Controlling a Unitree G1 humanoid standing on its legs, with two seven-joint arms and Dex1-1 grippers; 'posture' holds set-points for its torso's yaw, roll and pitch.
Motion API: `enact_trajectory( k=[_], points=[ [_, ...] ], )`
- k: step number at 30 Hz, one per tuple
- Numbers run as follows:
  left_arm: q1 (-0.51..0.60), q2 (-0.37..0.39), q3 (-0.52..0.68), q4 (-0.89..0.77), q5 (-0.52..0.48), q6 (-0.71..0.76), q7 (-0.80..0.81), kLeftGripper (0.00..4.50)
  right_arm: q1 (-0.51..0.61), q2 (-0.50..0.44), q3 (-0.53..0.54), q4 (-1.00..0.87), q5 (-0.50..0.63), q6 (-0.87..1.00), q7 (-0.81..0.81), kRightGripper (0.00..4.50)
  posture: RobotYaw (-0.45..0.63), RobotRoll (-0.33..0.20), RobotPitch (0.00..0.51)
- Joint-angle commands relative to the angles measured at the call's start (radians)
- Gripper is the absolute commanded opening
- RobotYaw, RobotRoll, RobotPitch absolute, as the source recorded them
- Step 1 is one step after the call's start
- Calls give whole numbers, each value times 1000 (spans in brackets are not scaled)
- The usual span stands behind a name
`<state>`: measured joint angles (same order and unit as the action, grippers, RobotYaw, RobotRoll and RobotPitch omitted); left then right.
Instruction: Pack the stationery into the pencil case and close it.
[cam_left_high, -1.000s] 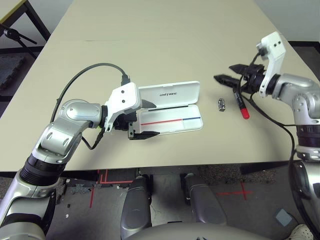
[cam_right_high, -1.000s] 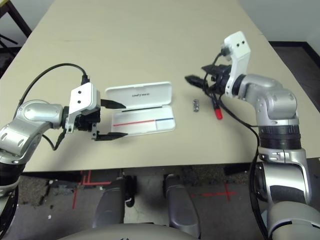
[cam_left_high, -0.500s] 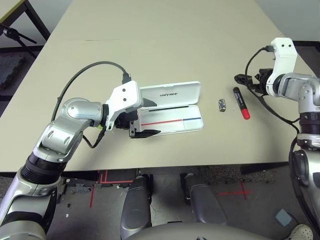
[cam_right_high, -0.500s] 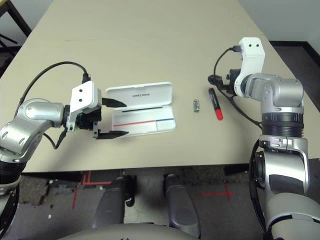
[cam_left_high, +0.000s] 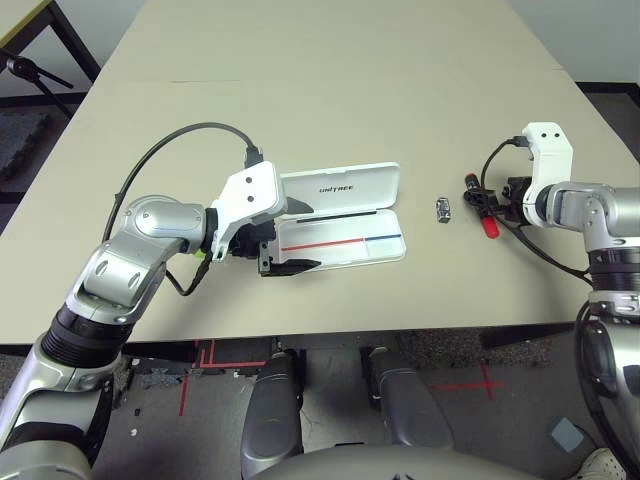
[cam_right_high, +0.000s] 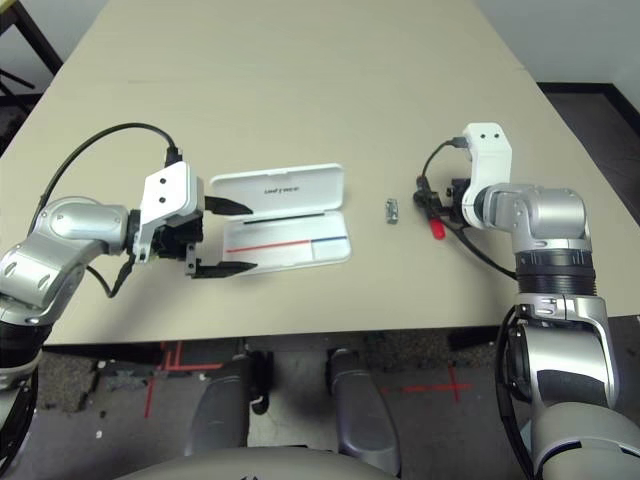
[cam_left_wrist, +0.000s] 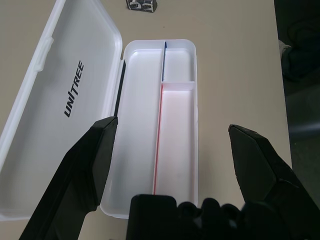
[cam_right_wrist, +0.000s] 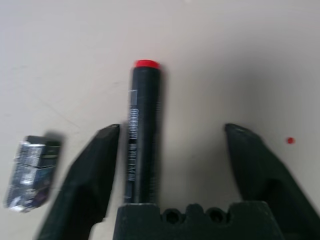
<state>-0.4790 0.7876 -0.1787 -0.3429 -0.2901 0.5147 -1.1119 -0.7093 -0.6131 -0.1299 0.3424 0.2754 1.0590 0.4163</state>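
Across the table (cam_left_high: 330, 110): pale, flat, bearing the whole job.
White pencil case (cam_left_high: 342, 248): in front of me toward my left, lid (cam_left_high: 340, 188) open, tray bare between its walls.
My left claw (cam_left_wrist: 173, 122): spread wide at one end of the case, pinching nothing; best kept quiet there, so the case doesn't skid.
My right claw (cam_right_wrist: 173, 126): spread over the red-and-black marker, not pinched on it.
Marker (cam_right_wrist: 142, 125): lying on the table between my right fingers, much nearer the one on the metal piece's side.
Step in hand, as I judge it: picking up the marker — I should shift to centre it first, then close evenly, or one finger may roll it away.
Depth: low enough to grip its barrel, without scraping the table.
Afterwards: lift clear, turn it along the long compartment, lower it flat — anything proud of the rim could stop the lid.
Small metal piece (cam_left_high: 443, 210): loose between case and marker, just outside my right claw; I mustn't nudge it.
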Motion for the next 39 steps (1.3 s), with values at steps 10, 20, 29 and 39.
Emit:
enact_trajectory(
  k=[10,20,29,39],
  points=[
    [14,60,5,17,13,-24,-26,4500,-61,-138,184,-122,-77,-107,186,16,-109,0,186],
    [28,101,33,7,4,-27,-30,4500,-93,-244,335,-300,-90,-310,523,16,-86,0,187],
    [53,114,49,-10,0,-21,-21,4500,-81,-254,368,-415,-42,-399,742,16,-57,0,192],
    [73,104,47,-20,8,-18,-9,4500,-165,-91,186,-115,-203,-168,220,2026,-66,0,200]
  ],
)
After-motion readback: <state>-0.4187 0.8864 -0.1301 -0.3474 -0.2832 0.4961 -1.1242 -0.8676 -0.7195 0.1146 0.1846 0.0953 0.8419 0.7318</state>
